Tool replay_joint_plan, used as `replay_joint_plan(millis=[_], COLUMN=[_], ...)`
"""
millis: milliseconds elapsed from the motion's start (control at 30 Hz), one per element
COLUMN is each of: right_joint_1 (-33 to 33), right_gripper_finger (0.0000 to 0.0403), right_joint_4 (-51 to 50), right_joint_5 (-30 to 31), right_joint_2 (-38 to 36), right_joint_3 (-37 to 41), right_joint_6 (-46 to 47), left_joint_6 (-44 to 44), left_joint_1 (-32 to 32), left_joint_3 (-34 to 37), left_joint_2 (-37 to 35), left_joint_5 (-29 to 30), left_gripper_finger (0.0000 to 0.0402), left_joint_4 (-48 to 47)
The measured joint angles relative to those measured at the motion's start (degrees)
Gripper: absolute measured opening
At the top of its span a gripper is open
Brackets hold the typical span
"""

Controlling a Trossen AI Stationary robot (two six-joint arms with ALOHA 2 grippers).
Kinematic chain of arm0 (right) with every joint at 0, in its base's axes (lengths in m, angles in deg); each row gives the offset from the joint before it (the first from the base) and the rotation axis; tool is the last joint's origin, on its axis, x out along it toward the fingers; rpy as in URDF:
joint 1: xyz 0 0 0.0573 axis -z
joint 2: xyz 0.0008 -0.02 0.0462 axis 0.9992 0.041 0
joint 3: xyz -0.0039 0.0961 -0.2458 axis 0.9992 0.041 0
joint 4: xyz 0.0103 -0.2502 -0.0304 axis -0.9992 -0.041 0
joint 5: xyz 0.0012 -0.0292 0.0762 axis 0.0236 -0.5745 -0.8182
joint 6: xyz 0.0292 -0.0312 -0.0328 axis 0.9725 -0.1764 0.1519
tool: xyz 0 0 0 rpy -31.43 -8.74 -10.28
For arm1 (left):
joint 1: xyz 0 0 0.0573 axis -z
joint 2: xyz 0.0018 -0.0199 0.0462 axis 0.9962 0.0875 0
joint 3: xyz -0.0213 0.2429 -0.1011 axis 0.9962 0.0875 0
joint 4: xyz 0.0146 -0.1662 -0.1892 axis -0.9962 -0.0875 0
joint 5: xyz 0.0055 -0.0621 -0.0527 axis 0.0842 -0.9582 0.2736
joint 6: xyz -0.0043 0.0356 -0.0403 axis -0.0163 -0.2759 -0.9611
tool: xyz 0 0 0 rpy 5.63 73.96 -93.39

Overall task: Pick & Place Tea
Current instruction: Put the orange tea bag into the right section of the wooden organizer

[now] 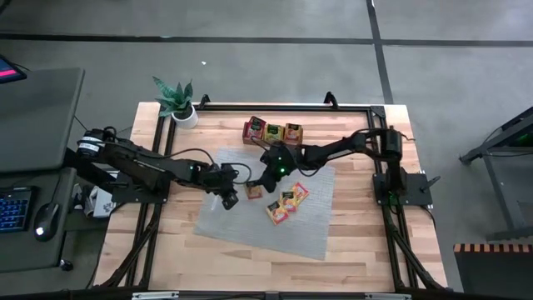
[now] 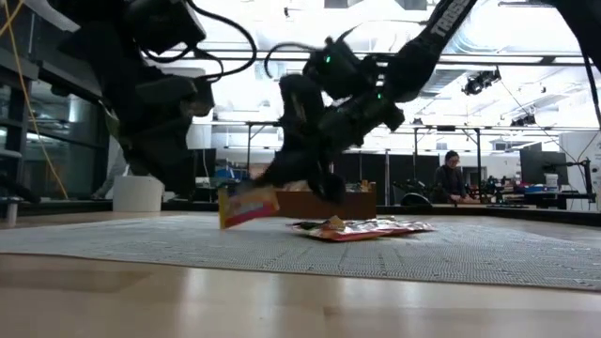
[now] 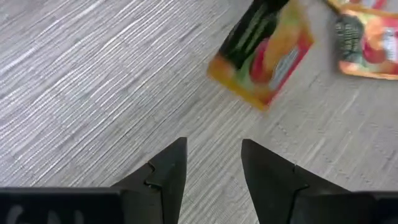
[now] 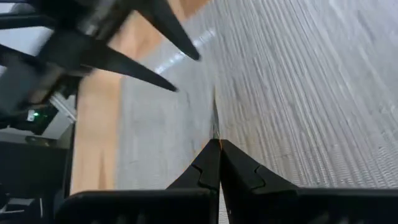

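High view is showing both grippers meeting over the grey woven mat (image 1: pixel 266 218) mid-bench. Right gripper (image 1: pixel 256 188) is pinching an orange tea sachet (image 1: pixel 252 192), fingers fully closed on its edge. Low view is showing that sachet (image 2: pixel 247 204) hanging just above the mat. Left wrist view is showing the left gripper (image 3: pixel 213 163) parted and empty, sachet (image 3: pixel 261 53) just ahead. More sachets (image 1: pixel 286 202) are lying nearby; others are sitting in the wooden tray (image 1: pixel 272 131).

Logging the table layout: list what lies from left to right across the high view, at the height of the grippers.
Left gripper with open fingers, sachet held edge-on by the shut right gripper, then the loose pile of tea sachets on the grey mat.
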Motion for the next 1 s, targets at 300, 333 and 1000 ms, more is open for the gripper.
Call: replay_joint_plan(millis=[300,333,1000], right_joint_1=[0.11,0.27,14.55], right_gripper_finger=[0.0000,0.0000,0.0000], right_joint_4=[-7.66,-9.43,-31.71], right_joint_5=[4.71,6.00,21.65], right_joint_2=[-10.97,-12.63,-38.82], right_joint_3=[-0.07,-0.07,-0.13], right_joint_6=[-7.46,-8.91,-32.93], left_joint_6=[-0.81,-0.81,-0.68], left_joint_1=[0.00,-0.02,-0.04], left_joint_3=[-0.04,-0.04,-0.15], left_joint_2=[-0.04,-0.04,-0.11], left_joint_5=[0.03,0.54,1.57], left_gripper_finger=[0.0152,0.0152,0.0152], left_joint_4=[0.87,1.02,2.84])
